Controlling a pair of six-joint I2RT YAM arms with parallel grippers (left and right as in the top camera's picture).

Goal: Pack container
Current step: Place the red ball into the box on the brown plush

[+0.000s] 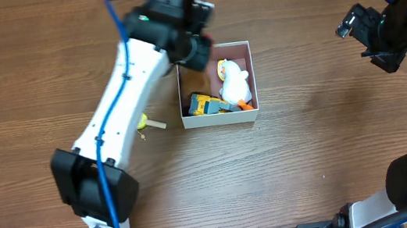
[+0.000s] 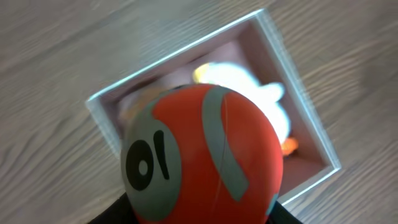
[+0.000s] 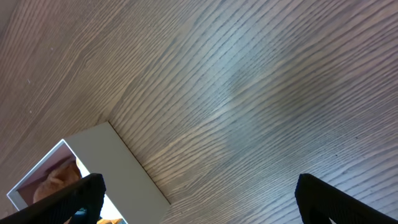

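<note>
The container (image 1: 221,118) is a square white box with a pink inside, at the table's middle. It holds a white plush duck (image 1: 236,84) and a yellow toy (image 1: 204,104). My left gripper (image 1: 194,51) hangs over the box's far left corner, partly open around a red ball with a grey band and a "10" (image 2: 202,152). In the left wrist view the ball hides the fingers and much of the box (image 2: 298,84) below. My right gripper (image 1: 366,33) is open and empty, held high at the far right. Its view shows the box's white wall (image 3: 124,165) at lower left.
A small yellow and tan object (image 1: 148,123) lies on the wood left of the box, beside my left arm. The table (image 1: 319,154) is brown wood all round.
</note>
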